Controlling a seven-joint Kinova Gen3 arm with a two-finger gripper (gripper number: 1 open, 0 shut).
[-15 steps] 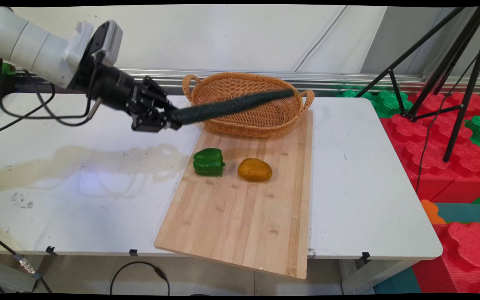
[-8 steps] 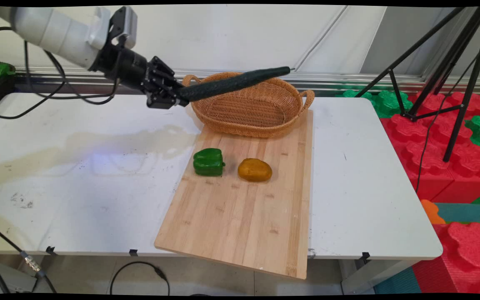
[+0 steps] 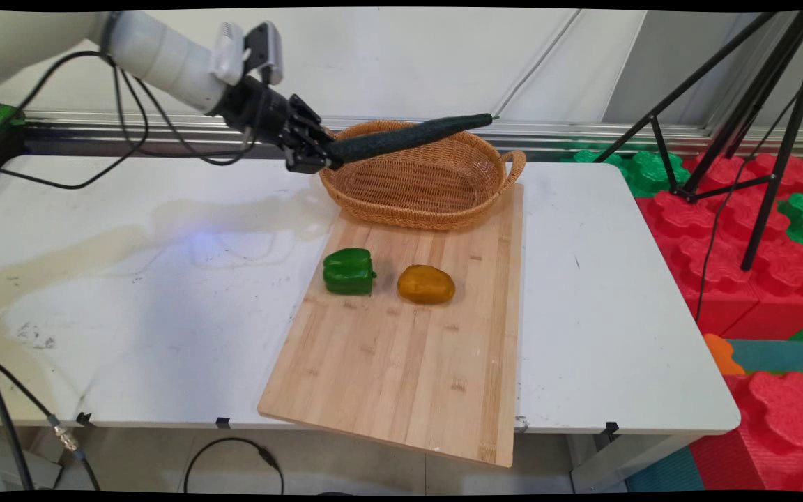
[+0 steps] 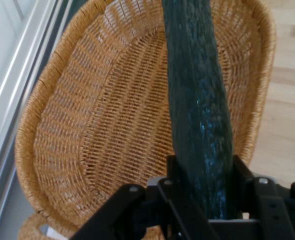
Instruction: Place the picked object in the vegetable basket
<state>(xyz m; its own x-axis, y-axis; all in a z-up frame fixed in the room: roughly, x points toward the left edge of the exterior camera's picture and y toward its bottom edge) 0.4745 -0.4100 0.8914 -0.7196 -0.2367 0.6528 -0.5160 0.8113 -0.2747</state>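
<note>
Above the wicker basket at the far end of the wooden board, the black gripper is clenched on one end of a long dark green cucumber. The cucumber juts out nearly level over the basket's opening, its free tip reaching past the far rim; it touches nothing but the jaws. It looks stiff, holding a straight line without drooping, and its length makes it a lever, so a hold at the very end probably lets it twist or sag in the jaws; a hold nearer the middle would likely be steadier. Its bumpy skin may be a little slick.

On the board, well apart from the gripper, a green pepper and a yellowish-brown potato lie side by side, near but not touching.

The hand view shows what the main view cannot: both fingers pressed against the cucumber's flanks, with the basket's woven floor directly behind it. Only the main view shows the cucumber's height above the rim and the vegetables on the board.
</note>
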